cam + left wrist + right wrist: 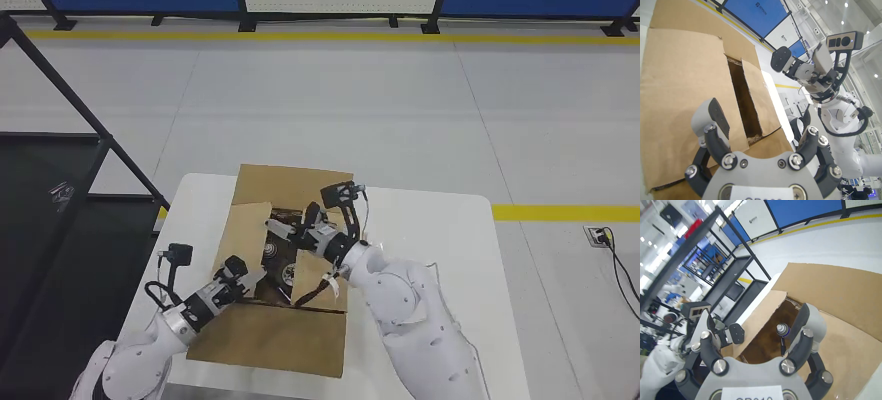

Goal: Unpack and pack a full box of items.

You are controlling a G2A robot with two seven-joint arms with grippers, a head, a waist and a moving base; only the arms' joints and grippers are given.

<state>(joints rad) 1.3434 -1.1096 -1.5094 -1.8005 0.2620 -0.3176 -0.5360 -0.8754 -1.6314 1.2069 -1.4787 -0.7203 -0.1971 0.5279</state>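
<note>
A brown cardboard box (285,325) stands open on the white table (440,260), its side flaps folded inward and the other two outward. Dark items (283,262) lie inside. In the right wrist view a can with a silver top and blue band (782,330) stands upright in the box (838,306). My right gripper (293,226) (755,321) hangs open above the box opening with nothing between its fingers. My left gripper (245,271) (762,117) is open over the box's left flap (683,79), holding nothing. The right gripper (800,62) faces it across the opening, and the left gripper (736,333) sits at the flap's edge.
A black metal rack (60,200) stands close to the table's left side. The table's right half (450,230) is bare white surface. Grey floor with yellow lines (560,212) lies beyond the table.
</note>
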